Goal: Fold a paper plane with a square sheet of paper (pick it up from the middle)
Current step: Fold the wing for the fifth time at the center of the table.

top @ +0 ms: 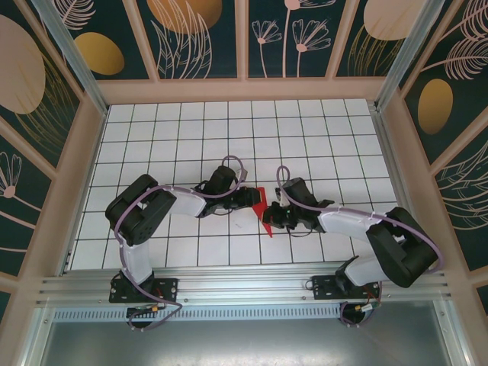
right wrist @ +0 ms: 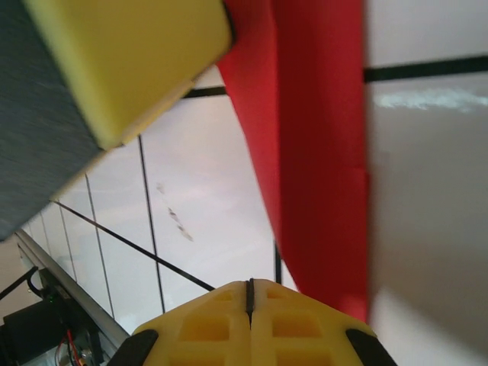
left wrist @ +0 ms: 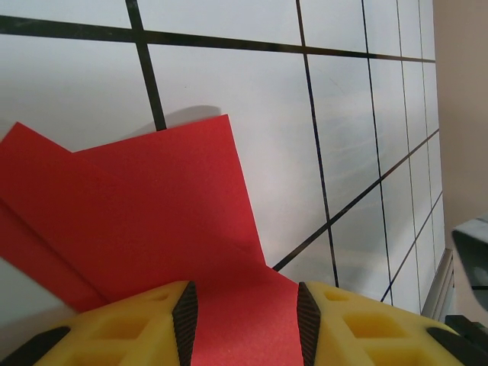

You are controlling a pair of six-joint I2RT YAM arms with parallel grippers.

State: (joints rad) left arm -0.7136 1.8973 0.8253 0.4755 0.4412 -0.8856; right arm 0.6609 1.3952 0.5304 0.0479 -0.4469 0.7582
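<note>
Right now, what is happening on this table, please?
A robot is working on a piece of red paper in the middle of the white tiled table. The paper is already folded into a narrower wedge. The left hand has its fingers apart, with the paper lying between them. The right hand is shut, and the paper runs past its right side, with none showing in the seam between its fingers. It does not look like a finished plane yet.

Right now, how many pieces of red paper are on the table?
1. The folded red paper lies centrally, between the left pincer and the right pincer. The arms could hide a scrap beneath them.
</note>
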